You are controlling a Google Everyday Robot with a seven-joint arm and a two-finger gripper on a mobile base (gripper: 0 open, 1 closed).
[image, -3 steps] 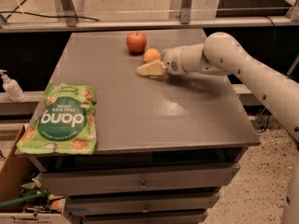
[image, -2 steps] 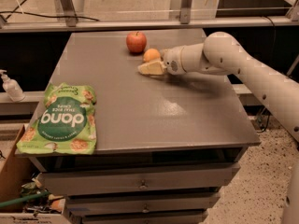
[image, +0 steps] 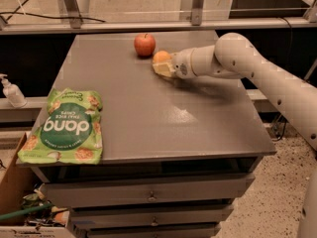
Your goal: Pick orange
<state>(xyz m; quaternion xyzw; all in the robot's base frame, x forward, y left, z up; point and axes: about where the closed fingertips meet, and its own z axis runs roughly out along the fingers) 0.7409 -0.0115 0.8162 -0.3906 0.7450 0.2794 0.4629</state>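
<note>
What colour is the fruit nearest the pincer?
Pale orange-yellow: the orange, right at the pincer, beside the red apple. Camera view shows it.

A grey cabinet (image: 148,113) with drawers (image: 148,192) stands on speckled floor (image: 270,207), metal railing (image: 124,26) behind.

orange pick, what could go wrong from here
1. The orange is round and sits on a flat table. The gripper, low at its near side, could nudge it away rather than grasp it.
2. The red apple lies close beside the orange. A pushed orange might knock it and set it rolling.
</note>
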